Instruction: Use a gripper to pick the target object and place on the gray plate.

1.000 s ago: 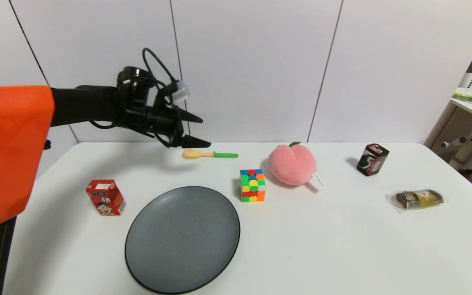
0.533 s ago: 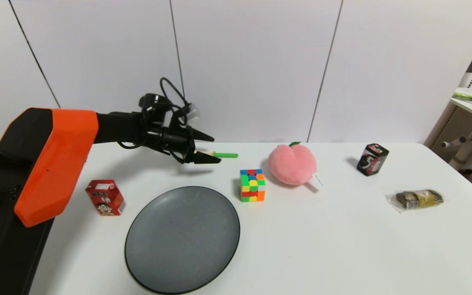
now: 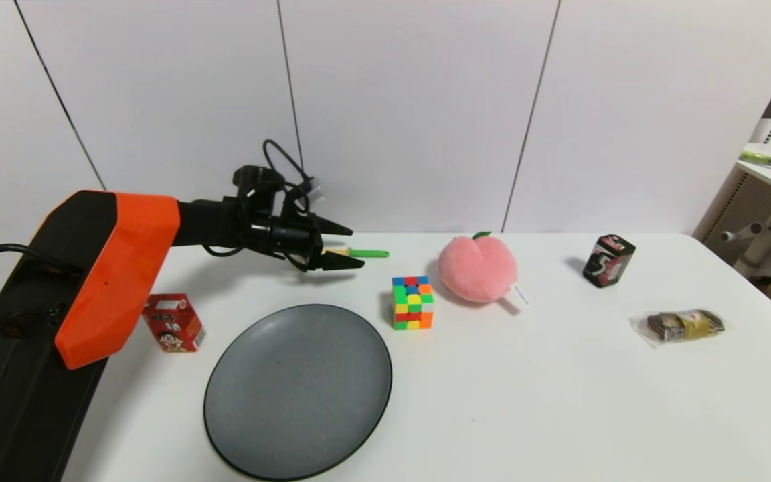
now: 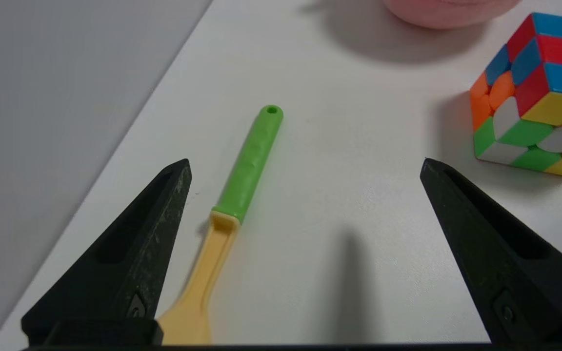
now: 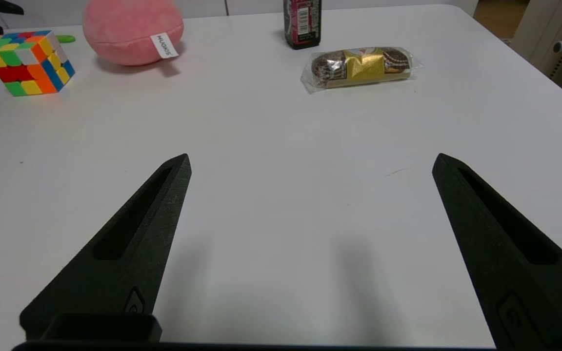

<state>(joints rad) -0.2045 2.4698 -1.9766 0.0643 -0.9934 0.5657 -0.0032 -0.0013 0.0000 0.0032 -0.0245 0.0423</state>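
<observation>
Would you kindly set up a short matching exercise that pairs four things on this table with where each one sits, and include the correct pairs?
Things:
1. toy pasta spoon
2. gray plate
3. puzzle cube
4. plush peach

Places:
A. directly to the robot's right of the puzzle cube
B. between the open fingers of the left gripper, lying on the table
C. near the front table edge, to the right of the red carton
D. between the gray plate and the plush peach

Pairs: 1-B, 2-C, 3-D, 4-A
</observation>
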